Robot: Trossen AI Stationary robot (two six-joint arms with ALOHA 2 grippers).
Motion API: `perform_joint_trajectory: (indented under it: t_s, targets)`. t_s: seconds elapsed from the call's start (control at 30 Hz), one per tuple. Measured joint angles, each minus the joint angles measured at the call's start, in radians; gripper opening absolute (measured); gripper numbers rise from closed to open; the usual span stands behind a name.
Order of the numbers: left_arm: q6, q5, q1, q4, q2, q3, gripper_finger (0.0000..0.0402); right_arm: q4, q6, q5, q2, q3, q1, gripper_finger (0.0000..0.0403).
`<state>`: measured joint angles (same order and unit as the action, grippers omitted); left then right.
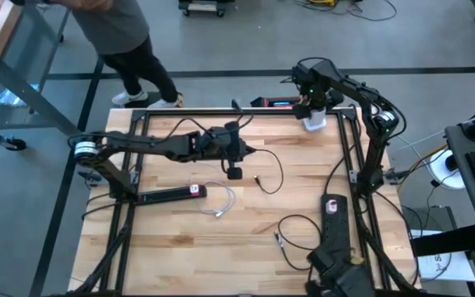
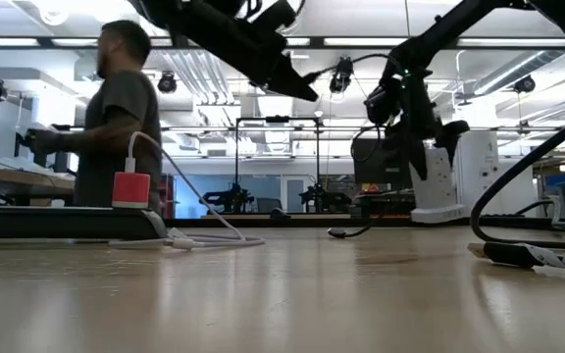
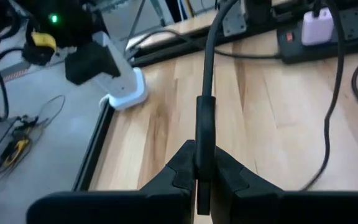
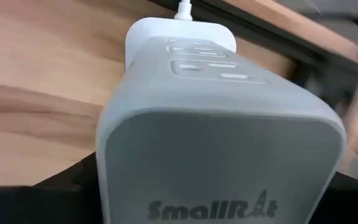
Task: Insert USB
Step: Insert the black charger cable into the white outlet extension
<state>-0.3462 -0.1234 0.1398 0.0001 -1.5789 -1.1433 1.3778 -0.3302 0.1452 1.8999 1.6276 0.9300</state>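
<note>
Pale wooden planks form the table [image 1: 180, 247], seen from above with black metal framing around it. Nearest the camera edge, a black power strip [image 1: 334, 216] lies on the right side. Farther in, a second black power strip [image 1: 171, 194] with a red plug [image 1: 195, 190] lies on the left, a white cable [image 1: 221, 200] coiled beside it. Mid-table, the left hand [image 3: 199, 186] hangs above the wood, its fingers pressed together on a black USB cable [image 3: 205, 118] just behind the plug. At the far right corner, the right hand [image 1: 313, 106] grips a white SmallRig charging hub [image 4: 219, 137], which hangs above the table edge. Beyond the table, a person [image 1: 126, 41] stands on the floor.
</note>
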Motion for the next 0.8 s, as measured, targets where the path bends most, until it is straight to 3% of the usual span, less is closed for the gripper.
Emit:
perform_joint_trajectory:
  t_s: [0.17, 0.33, 0.47, 0.57, 0.8]
  targets:
    - [-0.028, -0.001, 0.005, -0.084, 0.122, 0.089, 0.0004, -0.131, 0.012, -0.107, -0.001, 0.015, -0.123, 0.0278]
    - [-0.061, -0.001, 0.051, -0.085, 0.306, 0.259, 0.0004, -0.166, 0.031, -0.13, 0.005, 0.06, -0.27, 0.0278]
    - [-0.029, 0.0, 0.099, -0.001, 0.424, 0.363, 0.0004, -0.185, 0.055, -0.277, 0.055, 0.139, -0.352, 0.0278]
    - [-0.019, 0.0, 0.122, 0.027, 0.474, 0.396, 0.0004, -0.178, 0.081, -0.335, 0.127, 0.243, -0.379, 0.0278]
    - [0.015, 0.001, 0.138, 0.02, 0.501, 0.413, 0.0004, 0.068, 0.174, -0.302, 0.381, 0.57, -0.372, 0.0278]
